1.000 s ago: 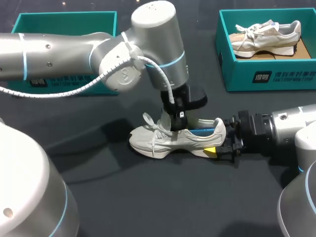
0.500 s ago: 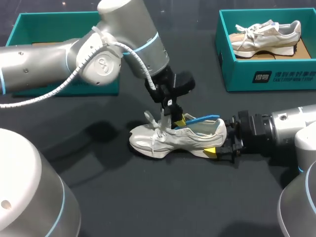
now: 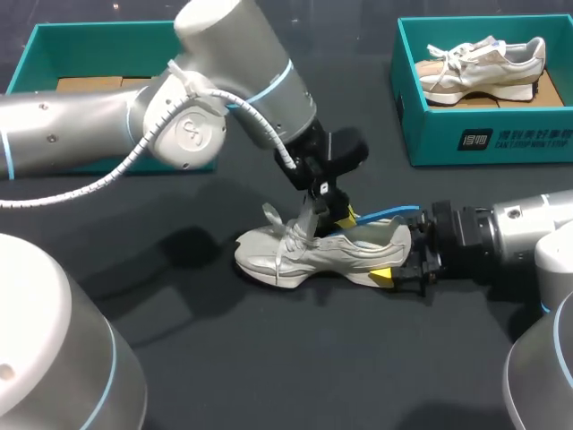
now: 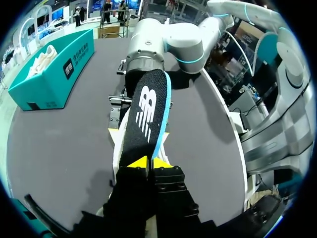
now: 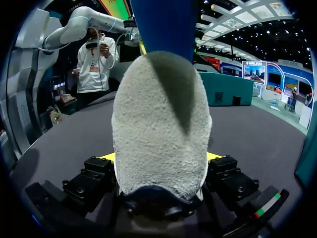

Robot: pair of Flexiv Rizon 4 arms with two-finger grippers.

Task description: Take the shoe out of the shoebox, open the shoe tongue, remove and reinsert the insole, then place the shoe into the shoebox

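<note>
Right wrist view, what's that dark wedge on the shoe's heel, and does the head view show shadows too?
Right wrist view: the wedge on the shoe looks like a shadow thrown by the insole held above it. Head view: the left arm casts a soft shadow on the table, left of the shoe.

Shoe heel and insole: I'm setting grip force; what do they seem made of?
The heel of the pale grey shoe looks like matte suede or fuzzy textile, by its pebbly nap. The black insole with blue edge seems thin foam under matte fabric, by its two-layer edge; uncertain.
</note>
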